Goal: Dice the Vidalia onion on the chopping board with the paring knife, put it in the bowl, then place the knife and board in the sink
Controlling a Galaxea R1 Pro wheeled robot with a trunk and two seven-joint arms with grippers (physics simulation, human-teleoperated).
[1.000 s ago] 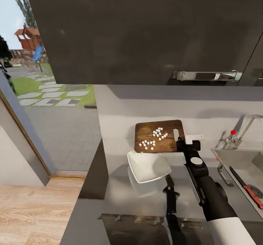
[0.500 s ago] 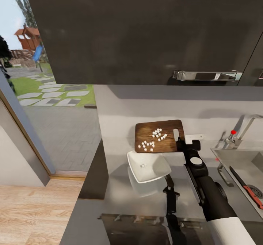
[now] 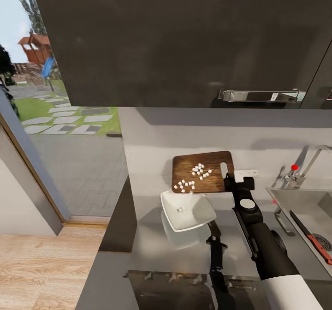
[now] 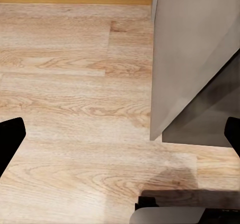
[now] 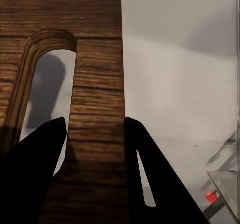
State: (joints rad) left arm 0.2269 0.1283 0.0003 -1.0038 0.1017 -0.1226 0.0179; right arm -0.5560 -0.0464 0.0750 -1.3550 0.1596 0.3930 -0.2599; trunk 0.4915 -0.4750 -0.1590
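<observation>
Right end effector (image 5: 95, 134) clenched on the chopping board (image 3: 202, 171), fingers either side of the board's right edge strip beside its handle slot; in the head view it sits at the board's right near corner (image 3: 233, 180). Board looks tilted, left near edge dipping toward the bowl (image 3: 186, 210). Right arm reaches forward from near right, forearm angled up-left over the desk (image 3: 147, 250).

Diced onion pieces (image 3: 193, 177) scattered on the board, a few at its near left edge just above the bowl; one white cube inside the bowl. Bowl sits on the desk just near of the board.

Paring knife (image 3: 311, 236) lies in the sink (image 3: 295, 204), far right, red handle toward the drain.

Left end effector (image 4: 120, 139) released, fingers wide apart, pointing at the wood floor (image 4: 75, 109) beside a grey cabinet (image 4: 195, 54).
</observation>
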